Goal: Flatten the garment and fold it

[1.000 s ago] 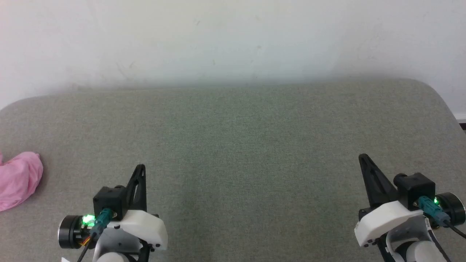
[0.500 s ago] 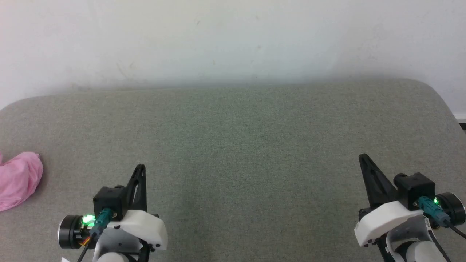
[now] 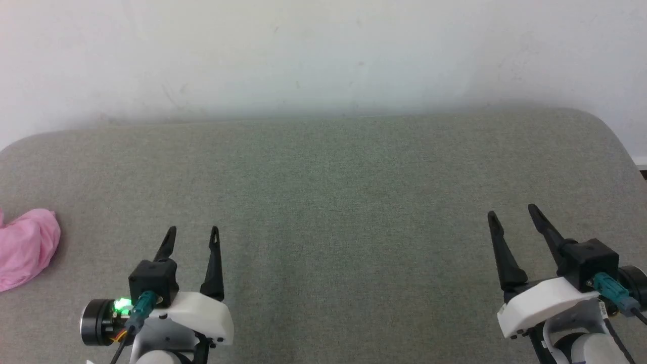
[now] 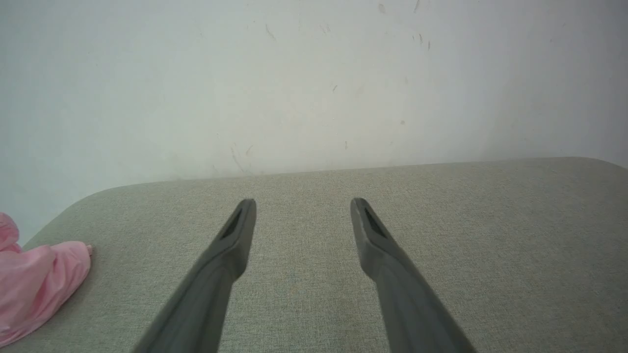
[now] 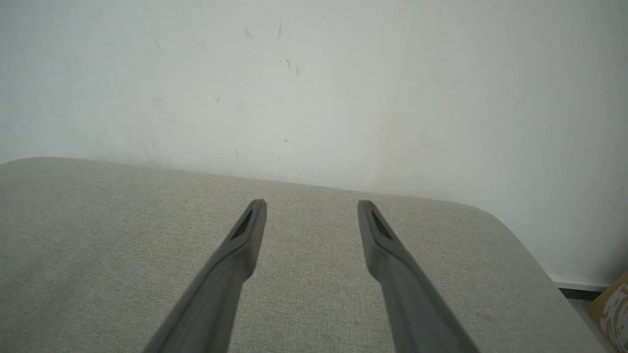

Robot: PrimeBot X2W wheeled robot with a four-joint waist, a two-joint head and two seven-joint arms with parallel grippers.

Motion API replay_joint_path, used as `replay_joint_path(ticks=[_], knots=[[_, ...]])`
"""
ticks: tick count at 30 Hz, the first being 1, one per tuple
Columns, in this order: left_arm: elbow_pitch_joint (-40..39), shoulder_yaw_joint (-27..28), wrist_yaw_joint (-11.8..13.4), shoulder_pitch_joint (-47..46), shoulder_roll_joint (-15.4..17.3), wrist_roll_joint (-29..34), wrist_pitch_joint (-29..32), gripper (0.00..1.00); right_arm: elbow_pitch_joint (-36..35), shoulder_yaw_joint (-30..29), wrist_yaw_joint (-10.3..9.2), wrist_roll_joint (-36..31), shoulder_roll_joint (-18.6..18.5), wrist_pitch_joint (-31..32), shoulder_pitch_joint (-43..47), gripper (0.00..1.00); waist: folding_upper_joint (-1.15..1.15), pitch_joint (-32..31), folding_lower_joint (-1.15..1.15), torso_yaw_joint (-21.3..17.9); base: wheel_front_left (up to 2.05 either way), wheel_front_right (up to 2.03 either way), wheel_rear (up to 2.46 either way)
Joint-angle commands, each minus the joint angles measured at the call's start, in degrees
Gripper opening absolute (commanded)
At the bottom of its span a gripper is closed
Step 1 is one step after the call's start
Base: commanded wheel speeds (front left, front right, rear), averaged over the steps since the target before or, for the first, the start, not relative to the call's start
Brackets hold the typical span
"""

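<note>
Pink garment (image 3: 25,247) lies bunched at the left edge of the grey padded surface (image 3: 323,172), partly out of frame. Left gripper (image 3: 193,230) & right gripper (image 3: 511,211): fingers apart, empty (the 2 sit well away). Risk: a reach w/ poor sight pinches several layers, or drags it off the edge.

A crumpled pink cloth garment (image 3: 26,248) lies at the grey fabric pad's (image 3: 323,192) left edge. The dark-fingered left gripper (image 3: 193,231) and right gripper (image 3: 510,212) gape, empty.
</note>
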Motion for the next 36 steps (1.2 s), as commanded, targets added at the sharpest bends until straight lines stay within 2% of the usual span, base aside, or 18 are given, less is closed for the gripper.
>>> replay_joint_path(ticks=[1, 19, 36], knots=[[-0.52, -0.41, 0.72, -0.23, -0.03, 0.02, -0.58, 1.0, -0.7, -0.27, -0.01, 0.67, 0.04, -0.6, 0.08, 1.0, 0.0, 0.1, 0.0, 0.19, 0.0, 0.0, 0.0], [-2.18, -1.32, 3.37, -0.94, 0.07, 0.04, -2.62, 1.0, -2.95, 0.08, -0.03, 1.8, 0.08, -2.63, -0.01, 1.0, 0.0, 1.41, 0.0, 4.63, 0.0, 0.0, 0.0], [-2.73, -1.67, 5.49, -0.69, -0.05, -0.56, -4.67, 1.0, -4.41, 0.55, -0.05, 2.26, 0.12, -4.67, 0.45, 1.0, 0.0, 2.26, 0.0, 11.49, 0.0, 0.0, 0.0]])
